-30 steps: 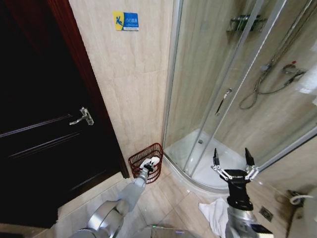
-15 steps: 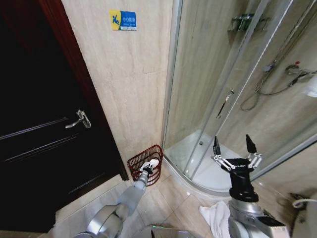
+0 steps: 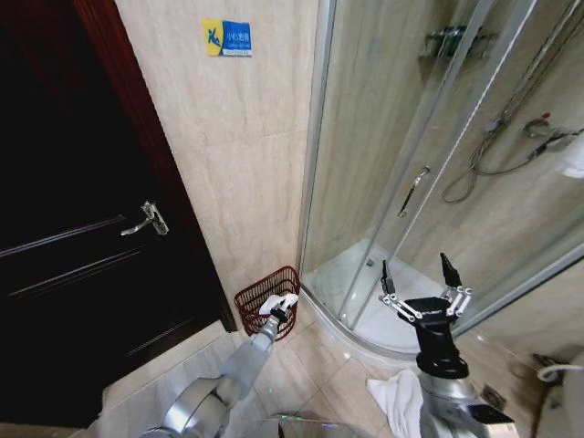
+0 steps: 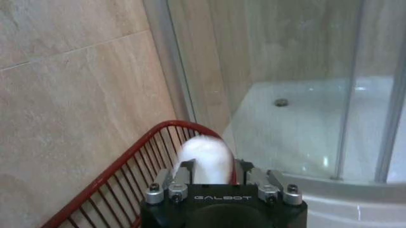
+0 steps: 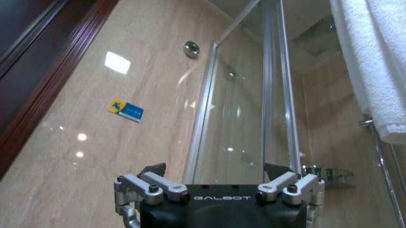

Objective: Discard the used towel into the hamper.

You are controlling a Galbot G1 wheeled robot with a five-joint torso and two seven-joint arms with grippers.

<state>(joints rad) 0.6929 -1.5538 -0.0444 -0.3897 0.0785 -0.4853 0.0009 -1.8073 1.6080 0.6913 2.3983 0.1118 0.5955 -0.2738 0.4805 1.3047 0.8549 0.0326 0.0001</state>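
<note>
Towel [image 4: 204, 156] clenched in left gripper [image 3: 283, 307], held just above hamper [image 3: 258, 307] rim beside wall and shower corner. Drop step in hand; next called for: jaws released over opening. Right gripper [image 3: 417, 283] idle, spread, raised near shower door.

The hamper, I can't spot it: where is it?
In the head view, the hamper stands on the floor, left of centre, between wall and shower enclosure, under the left gripper.
</note>
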